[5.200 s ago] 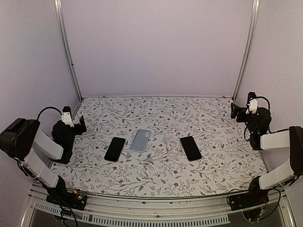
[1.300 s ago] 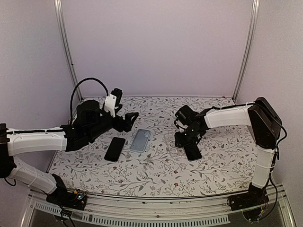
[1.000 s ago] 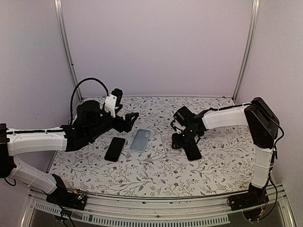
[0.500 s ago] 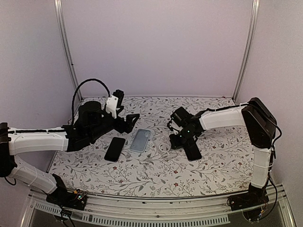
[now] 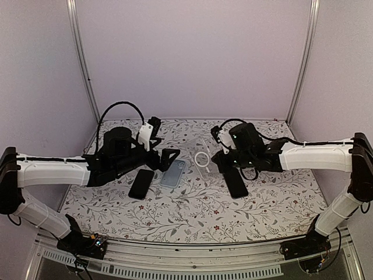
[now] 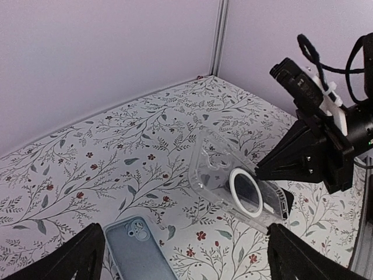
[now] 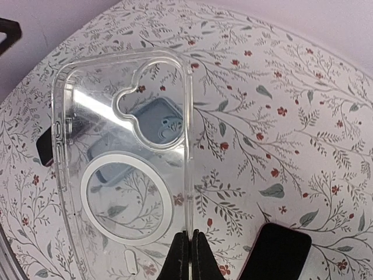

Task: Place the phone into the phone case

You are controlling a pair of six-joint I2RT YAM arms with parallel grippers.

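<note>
A clear phone case (image 5: pixel 202 158) with a white ring hangs tilted above the table, and my right gripper (image 5: pixel 215 158) is shut on its long edge. In the right wrist view the closed fingertips (image 7: pixel 186 248) pinch the case (image 7: pixel 116 175) wall. One black phone (image 5: pixel 236 183) lies on the table just below the right gripper, also visible in the right wrist view (image 7: pixel 278 256). A second black phone (image 5: pixel 141 184) lies to the left. My left gripper (image 5: pixel 166 156) hovers open over the table's left-centre, empty, facing the clear case (image 6: pixel 239 186).
A blue-grey phone case (image 5: pixel 173 173) lies flat between the two phones, under my left gripper (image 6: pixel 192 265), where it shows as a blue-grey case (image 6: pixel 140 251). The floral table cover (image 5: pixel 192 219) is walled by lilac panels at the back and sides.
My right gripper closed on the clear case's edge and lifted it off the table, tilting it up toward the back. The left arm shifted a little to the right, jaws still open.
</note>
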